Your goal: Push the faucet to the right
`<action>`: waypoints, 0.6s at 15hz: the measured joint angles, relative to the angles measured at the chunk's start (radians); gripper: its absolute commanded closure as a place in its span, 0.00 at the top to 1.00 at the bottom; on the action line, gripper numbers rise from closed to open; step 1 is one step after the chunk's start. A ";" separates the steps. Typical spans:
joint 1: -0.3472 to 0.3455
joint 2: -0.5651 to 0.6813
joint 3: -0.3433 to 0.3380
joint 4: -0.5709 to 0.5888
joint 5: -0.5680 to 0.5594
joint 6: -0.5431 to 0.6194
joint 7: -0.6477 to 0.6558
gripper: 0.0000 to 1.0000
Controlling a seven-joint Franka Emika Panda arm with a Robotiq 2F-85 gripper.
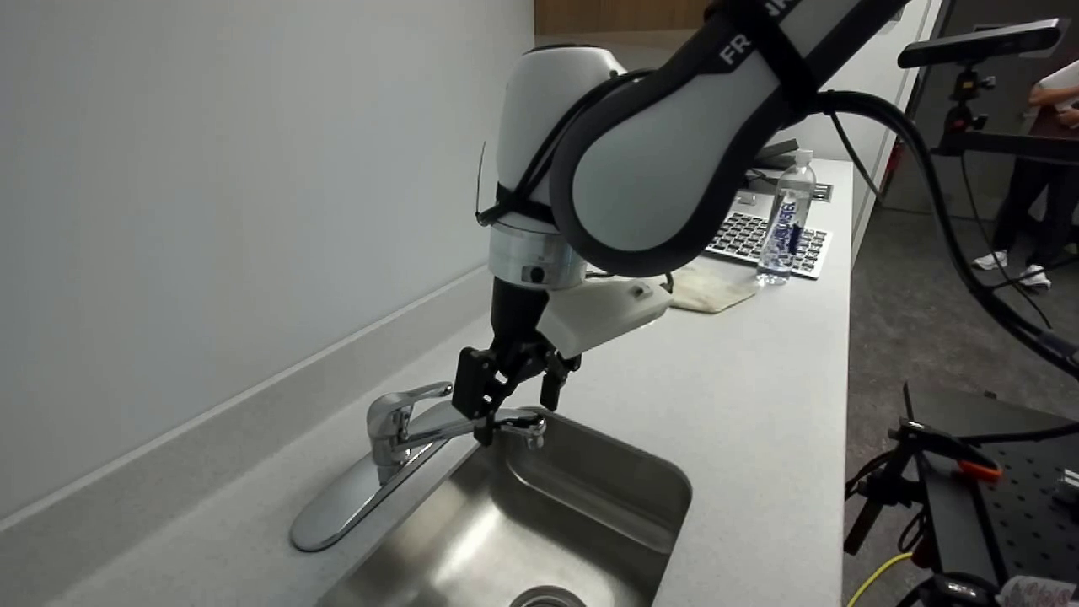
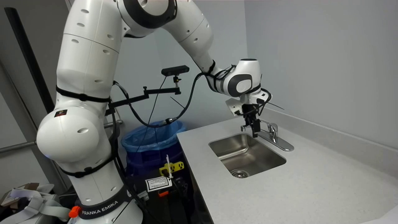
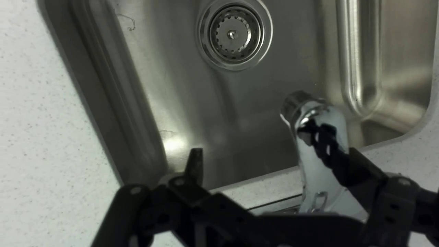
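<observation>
The chrome faucet (image 1: 389,428) stands on its plate behind the sink, and it also shows in an exterior view (image 2: 273,129). Its spout reaches out over the basin. In the wrist view the faucet's spout (image 3: 317,175) lies between the two fingers, close to the right finger and far from the left one. My gripper (image 1: 518,417) points down at the spout with its fingers apart; it also shows in an exterior view (image 2: 253,129) and in the wrist view (image 3: 274,159). I cannot tell whether the nearer finger touches the spout. The lever handle is close beside the gripper.
The steel sink (image 1: 620,497) lies below the gripper, also seen in an exterior view (image 2: 245,158) and the wrist view (image 3: 253,113). A wall runs behind the faucet. A water bottle (image 1: 786,228), a keyboard (image 1: 742,236) and a cloth (image 1: 711,291) sit further along the counter.
</observation>
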 measured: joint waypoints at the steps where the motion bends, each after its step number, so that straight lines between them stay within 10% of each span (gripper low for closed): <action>1: 0.000 -0.001 -0.005 -0.001 0.000 -0.001 0.002 1.00; 9: -0.020 -0.006 -0.087 0.002 0.000 -0.018 0.023 1.00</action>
